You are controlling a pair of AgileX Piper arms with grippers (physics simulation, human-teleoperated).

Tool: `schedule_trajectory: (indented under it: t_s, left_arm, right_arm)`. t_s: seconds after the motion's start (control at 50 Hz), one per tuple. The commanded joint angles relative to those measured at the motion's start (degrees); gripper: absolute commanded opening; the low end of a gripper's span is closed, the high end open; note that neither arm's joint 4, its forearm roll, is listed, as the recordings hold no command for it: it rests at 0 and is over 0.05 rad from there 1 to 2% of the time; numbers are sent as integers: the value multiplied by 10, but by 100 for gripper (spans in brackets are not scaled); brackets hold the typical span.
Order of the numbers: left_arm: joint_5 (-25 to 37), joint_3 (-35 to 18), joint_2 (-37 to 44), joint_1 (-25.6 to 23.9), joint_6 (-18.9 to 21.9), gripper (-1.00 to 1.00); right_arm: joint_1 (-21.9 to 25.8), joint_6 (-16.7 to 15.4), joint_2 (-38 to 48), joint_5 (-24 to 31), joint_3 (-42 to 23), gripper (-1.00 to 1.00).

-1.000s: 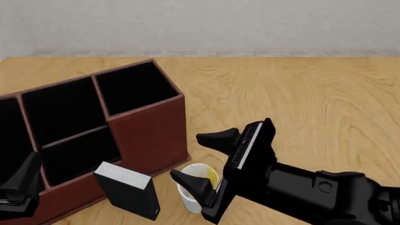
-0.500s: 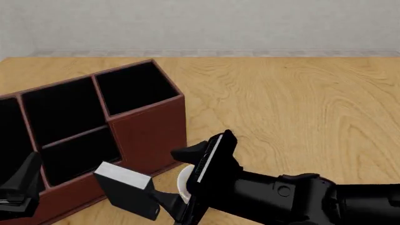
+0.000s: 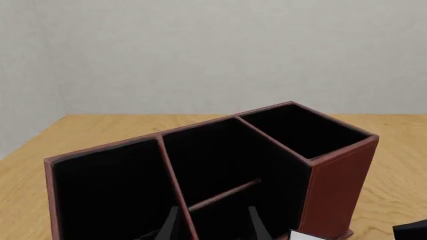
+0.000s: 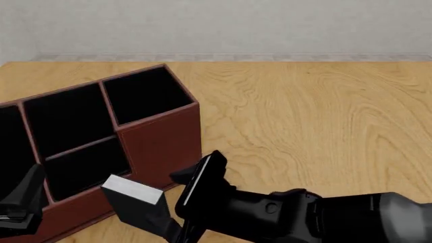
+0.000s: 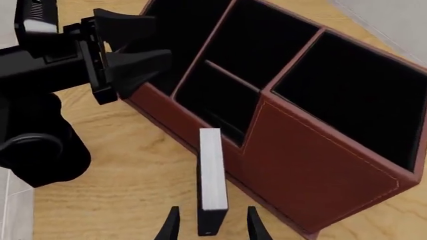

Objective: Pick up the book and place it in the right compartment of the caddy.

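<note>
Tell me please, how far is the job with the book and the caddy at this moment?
Early. Done: the right gripper is at the book, open fingers on both sides. In hand: closing on it; the book stands on the table beside the caddy. Left: lifting it and putting it into the empty right compartment.

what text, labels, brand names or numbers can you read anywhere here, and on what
None: no readable text in any view.
The small black hardcover book shows only plain white page edges and a tiny light dot low on its spine, too small to read as a mark.
The reddish-brown leather-look caddy bears only pale stitching.
The black right gripper and left gripper show no lettering.
</note>
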Motion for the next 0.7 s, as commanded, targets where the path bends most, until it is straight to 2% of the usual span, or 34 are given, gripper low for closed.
schedule_trajectory:
  t_s: [0.02,0.38,0.7]
  left_arm:
    - [0,0,0,0,0,100]
    - [0,0,0,0,0,100]
    - [0,0,0,0,0,100]
  right_arm:
    - [1,-4,38,-9,-14,100]
    - [-3,-13,69,0,-37,100]
    - [-4,3,102,-6,-49,100]
